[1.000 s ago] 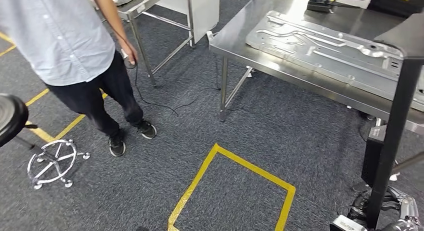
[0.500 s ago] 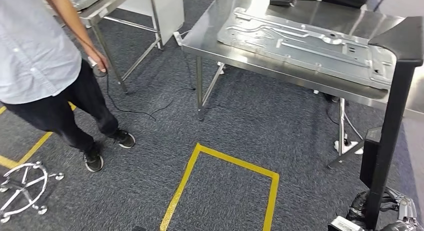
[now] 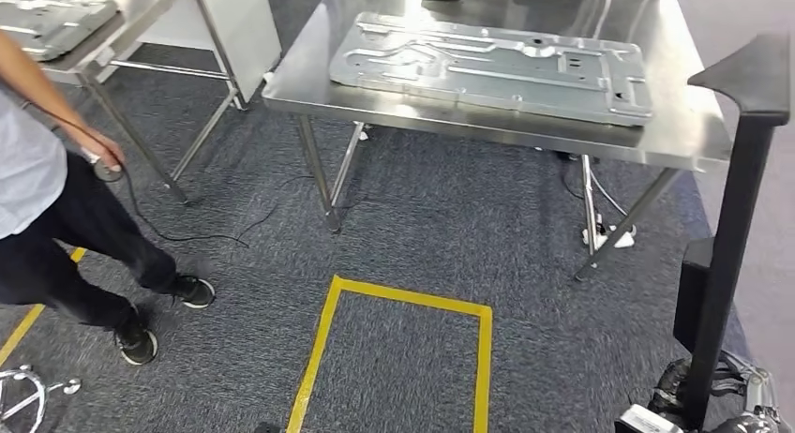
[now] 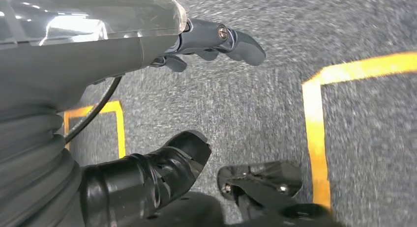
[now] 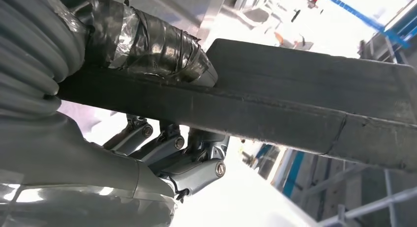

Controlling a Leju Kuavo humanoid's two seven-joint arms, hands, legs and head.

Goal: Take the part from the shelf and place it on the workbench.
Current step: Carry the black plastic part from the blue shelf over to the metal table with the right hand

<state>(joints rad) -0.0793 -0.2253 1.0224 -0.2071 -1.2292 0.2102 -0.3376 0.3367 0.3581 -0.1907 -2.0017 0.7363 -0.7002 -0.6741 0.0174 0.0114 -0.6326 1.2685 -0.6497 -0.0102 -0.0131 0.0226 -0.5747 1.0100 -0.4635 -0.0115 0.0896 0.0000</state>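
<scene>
The steel workbench (image 3: 694,138) stands at twelve o'clock with a flat metal plate (image 3: 487,63) lying on it. The part (image 3: 741,217), a long black bar, stands upright at four o'clock, gripped low down by the right hand (image 5: 167,153), thumb and fingers wrapped around it. The left hand (image 4: 147,104) hangs over the carpet (image 3: 422,227), fingers apart, holding nothing. A person (image 3: 56,217) stands at nine o'clock.

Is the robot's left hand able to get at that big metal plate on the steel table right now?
Probably not. The left hand hangs low over the carpet, holding nothing, while the metal plate lies on the steel table, across open floor and a yellow floor marking.
</scene>
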